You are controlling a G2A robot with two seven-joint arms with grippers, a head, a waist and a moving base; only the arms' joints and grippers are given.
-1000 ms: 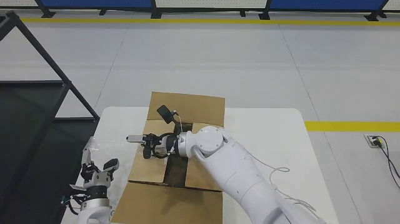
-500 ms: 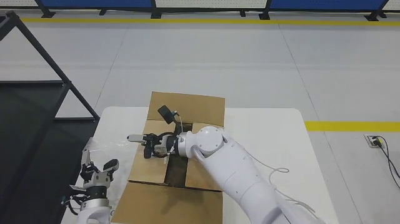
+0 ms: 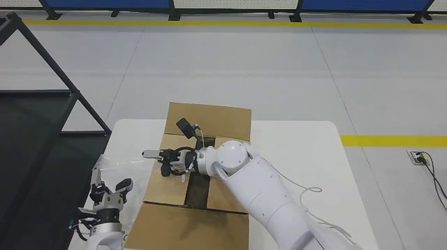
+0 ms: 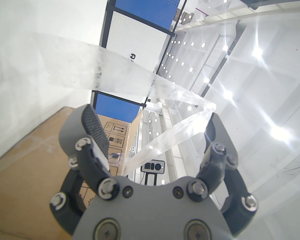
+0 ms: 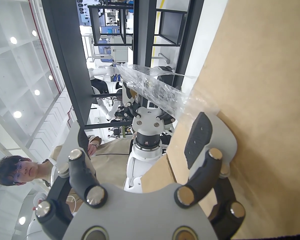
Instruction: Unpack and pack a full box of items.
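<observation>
Your left hand (image 4: 151, 117) is standing wide open, pointing upward at the bench's left edge, beside the box. It is pinching nothing. A strip of clear tape (image 4: 125, 76) is clinging to one fingertip (image 4: 210, 118) and looping back across the gap between the fingers.

Your right hand (image 5: 142, 128) is also spreading wide and gripping nothing. One pad (image 5: 198, 136) is lying close against the box's left flap (image 5: 252, 76); you cannot tell whether it is touching. The tape is running, crumpled, from that flap's edge out toward the left hand.

The cardboard box (image 3: 209, 117) is sitting on the white bench (image 3: 300, 145) with its front and back flaps folded outward. The box contents are not making themselves out.
</observation>
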